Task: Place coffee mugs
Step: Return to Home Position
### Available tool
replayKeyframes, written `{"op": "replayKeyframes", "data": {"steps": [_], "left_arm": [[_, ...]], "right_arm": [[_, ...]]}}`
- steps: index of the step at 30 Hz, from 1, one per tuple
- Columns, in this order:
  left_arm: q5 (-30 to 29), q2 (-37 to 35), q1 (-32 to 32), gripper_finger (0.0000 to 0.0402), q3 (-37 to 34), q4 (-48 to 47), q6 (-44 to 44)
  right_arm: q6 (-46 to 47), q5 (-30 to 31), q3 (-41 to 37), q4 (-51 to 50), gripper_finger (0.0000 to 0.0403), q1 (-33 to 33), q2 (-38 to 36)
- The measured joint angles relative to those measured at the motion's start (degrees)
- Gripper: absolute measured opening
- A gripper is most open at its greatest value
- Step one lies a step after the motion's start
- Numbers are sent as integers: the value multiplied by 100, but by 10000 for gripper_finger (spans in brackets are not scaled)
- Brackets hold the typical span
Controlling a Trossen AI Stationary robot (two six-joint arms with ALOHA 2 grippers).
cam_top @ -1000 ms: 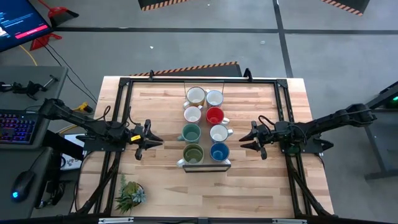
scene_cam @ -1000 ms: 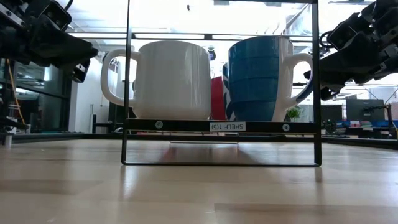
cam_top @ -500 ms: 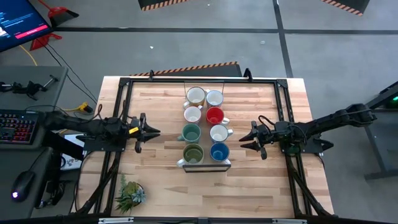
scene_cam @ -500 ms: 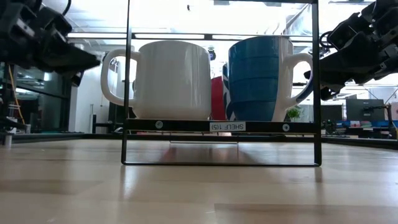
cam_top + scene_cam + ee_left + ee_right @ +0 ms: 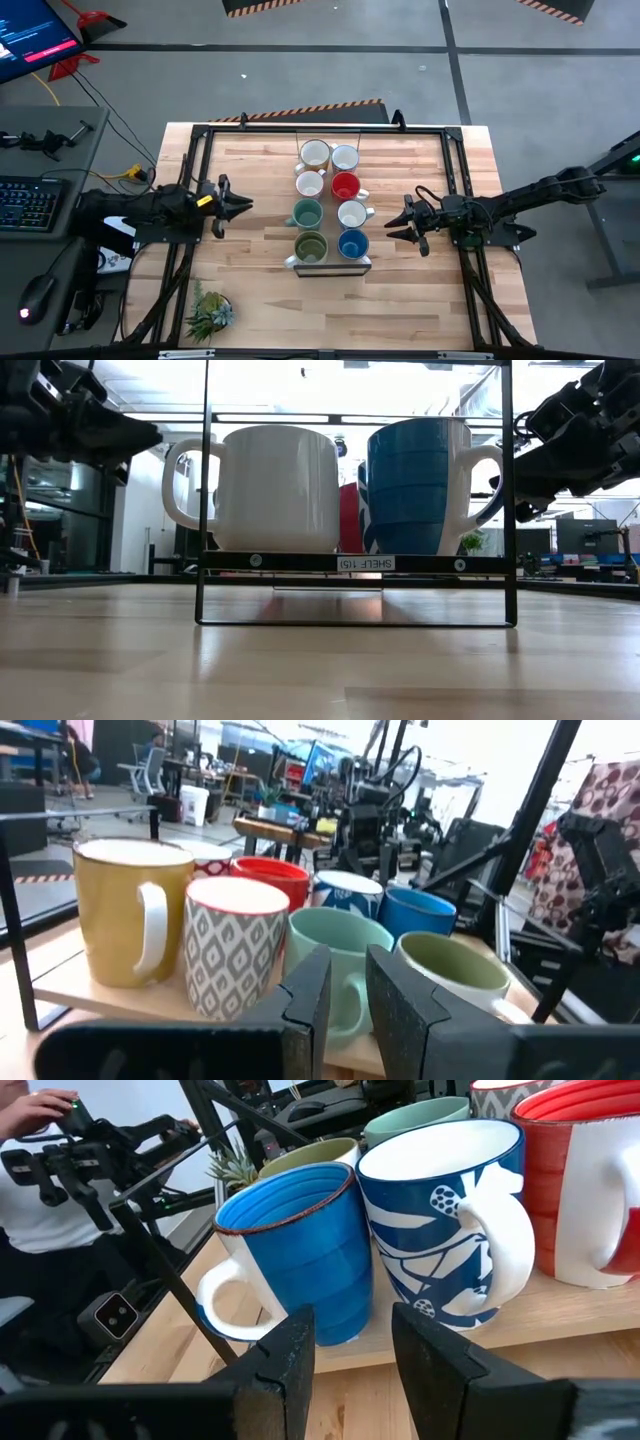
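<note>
**Bench (image 5: 260, 290) from above, with level and wrist views.**

**Left:** the left tool (image 5: 238, 204) hangs over the bench's left part, inside the black frame (image 5: 260, 128) that borders the wood. It points toward the mugs. Its fingers (image 5: 305, 1005) stand a narrow gap apart and hold nothing. Bare wood lies open between this tool and the shelf (image 5: 330, 267). A potted plant (image 5: 208, 312) sits near the front left corner, well apart from the shelf.

**Centre:** 8 mugs stand on the shelf, packed close in 2 columns of 4.
- Left column, back to front: yellow mug (image 5: 314, 153), grey-patterned mug (image 5: 309, 183), teal mug (image 5: 306, 212), olive mug (image 5: 310, 245).
- Right column, back to front: white mug (image 5: 345, 157), red mug (image 5: 345, 186), blue-patterned mug (image 5: 352, 213), blue mug (image 5: 352, 243).

**Right:** the right tool (image 5: 393, 224) hovers near the shelf's right edge, level with the 2 front mugs and touching neither. Its fingers (image 5: 290, 1360) are narrowly parted and empty. Open wood runs along the bench's front edge.
</note>
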Motion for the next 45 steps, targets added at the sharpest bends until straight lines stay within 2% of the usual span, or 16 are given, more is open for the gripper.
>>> {"op": "replayKeyframes", "data": {"steps": [38, 42, 45], "left_arm": [[-2, 12, -4, 58, 0, 8, 0], [-2, 12, -4, 58, 0, 8, 0], [-2, 12, -4, 58, 0, 8, 0]], "right_arm": [[-1, 0, 0, -60, 119, -1, -12], [0, 0, 0, -195, 119, -2, -259], [-1, 0, 0, -569, 119, -26, -826]]}}
